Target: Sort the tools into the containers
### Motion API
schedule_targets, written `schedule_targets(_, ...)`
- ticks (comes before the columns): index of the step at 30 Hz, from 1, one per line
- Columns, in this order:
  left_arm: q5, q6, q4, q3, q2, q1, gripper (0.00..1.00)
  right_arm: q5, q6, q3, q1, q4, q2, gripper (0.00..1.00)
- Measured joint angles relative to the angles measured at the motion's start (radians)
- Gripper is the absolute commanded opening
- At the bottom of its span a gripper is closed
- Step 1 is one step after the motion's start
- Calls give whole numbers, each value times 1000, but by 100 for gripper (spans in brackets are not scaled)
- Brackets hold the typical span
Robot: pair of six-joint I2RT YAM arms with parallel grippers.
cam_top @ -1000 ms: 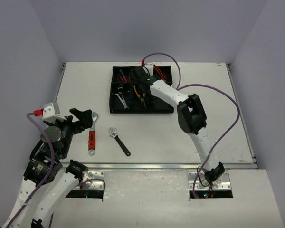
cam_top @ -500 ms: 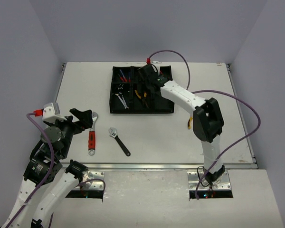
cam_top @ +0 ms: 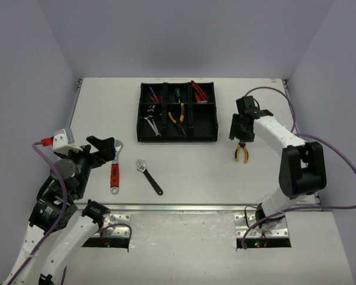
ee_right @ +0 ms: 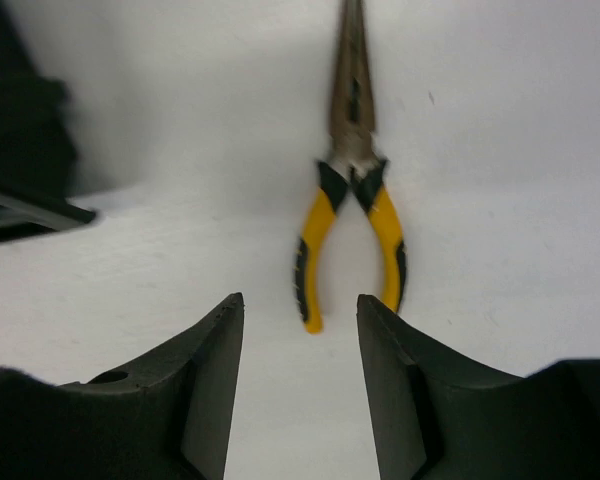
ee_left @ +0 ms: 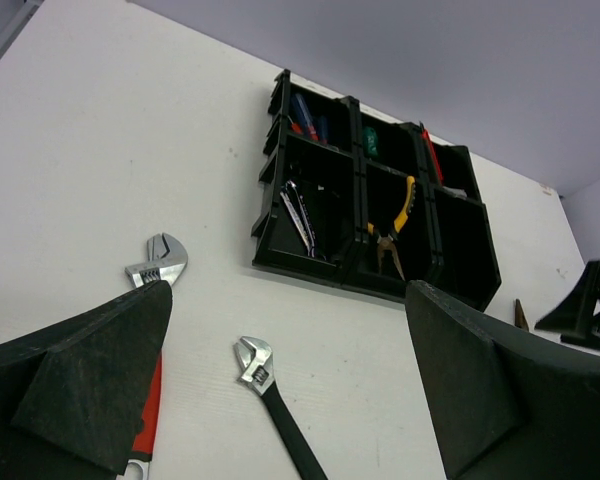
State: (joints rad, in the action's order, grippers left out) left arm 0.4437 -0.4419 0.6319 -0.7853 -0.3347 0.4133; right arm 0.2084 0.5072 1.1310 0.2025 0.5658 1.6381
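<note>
1. Right gripper spread, empty, above pliers on table, right of tray;
2. Pickup step, I judge; next: drop, pinch handles, carry to tray;
3. Left gripper spread, empty, over red wrench.

A white table fills the middle of the scene. Plain grey walls close it in: the far wall, the left wall and the right wall. A metal strip runs along the table's near edge. Nearer still lies a pale speckled board, with a left metal plate and a right metal plate on it.
</note>
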Motion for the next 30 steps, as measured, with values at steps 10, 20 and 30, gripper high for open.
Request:
schedule_targets(10, -1, 0, 0, 0, -4, 14, 100, -28, -74, -136, -124, 56, 33, 40)
schedule_targets(20, -1, 0, 0, 0, -13, 20, 100, -63, -112, -66, -141, 56, 200, 15)
schedule_targets(30, -2, 0, 0, 0, -21, 20, 100, -104, -121, -63, -153, 54, 202, 0)
